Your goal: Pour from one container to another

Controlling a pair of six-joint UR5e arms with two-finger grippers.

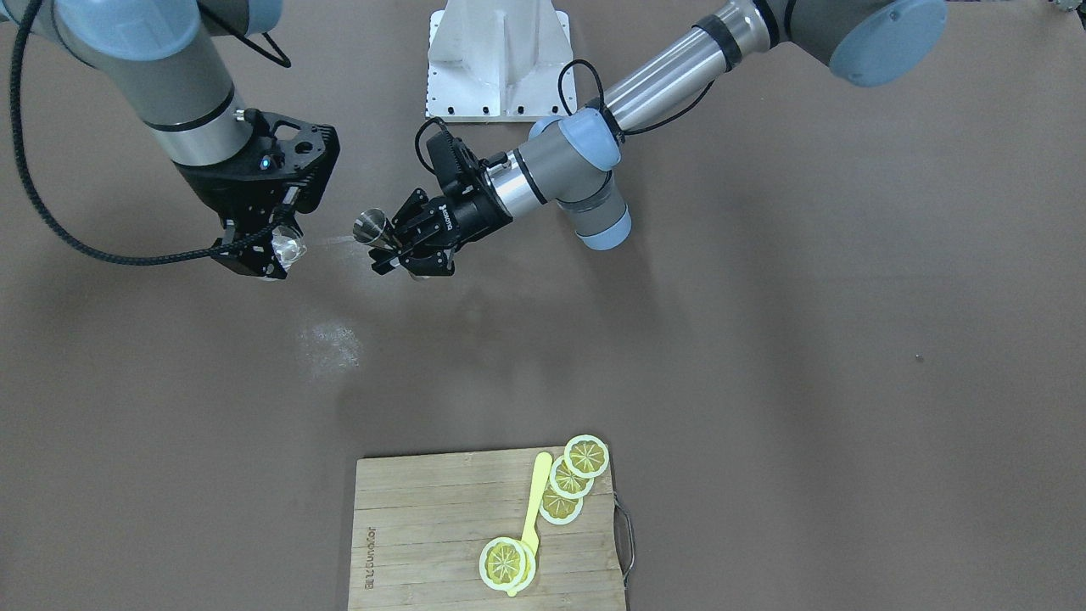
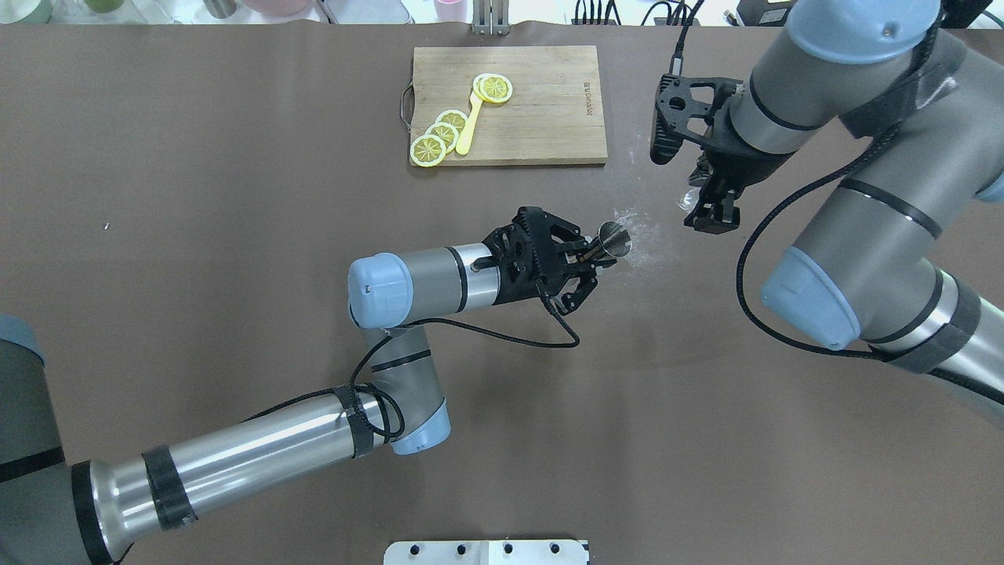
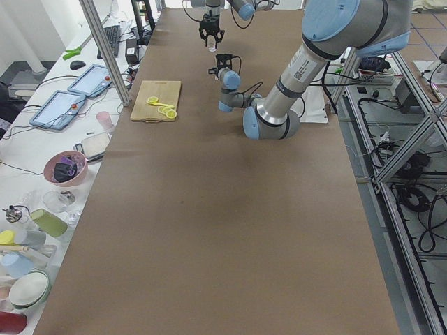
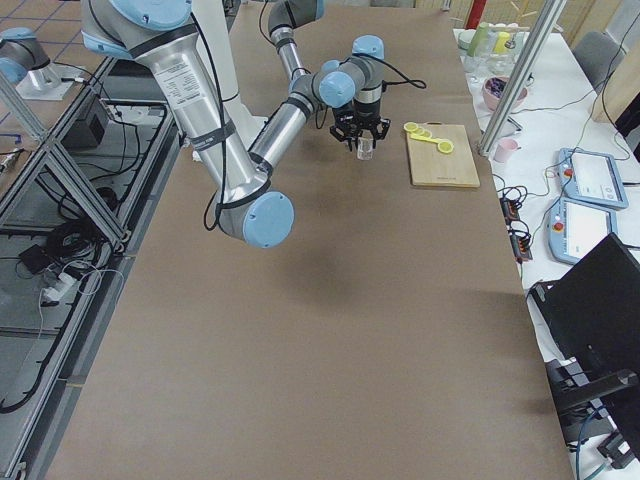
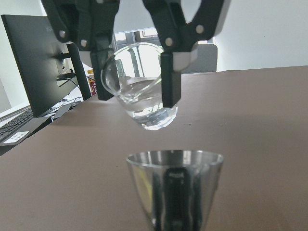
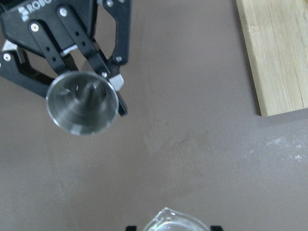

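Observation:
My left gripper (image 2: 590, 263) is shut on the waist of the grey metal jigger (image 2: 614, 239), which is held roughly upright above the table, its open cone (image 1: 372, 227) facing the glass cup. My right gripper (image 2: 708, 210) hangs downward, shut on the clear glass cup (image 1: 288, 248). The left wrist view shows the cup (image 5: 139, 89) tilted between two black fingers (image 5: 171, 82), with what looks like a little clear liquid in its bottom, just beyond the jigger's rim (image 5: 174, 161). A faint pale streak spans the gap between the two. From the right wrist, the jigger (image 6: 82, 102) looks empty.
A whitish spill patch (image 1: 327, 348) marks the brown table below the gap. A wooden cutting board (image 2: 541, 118) with lemon slices (image 2: 439, 137) and a yellow utensil (image 2: 468, 125) lies at the far edge. The robot's white base plate (image 1: 499, 59) sits behind both arms.

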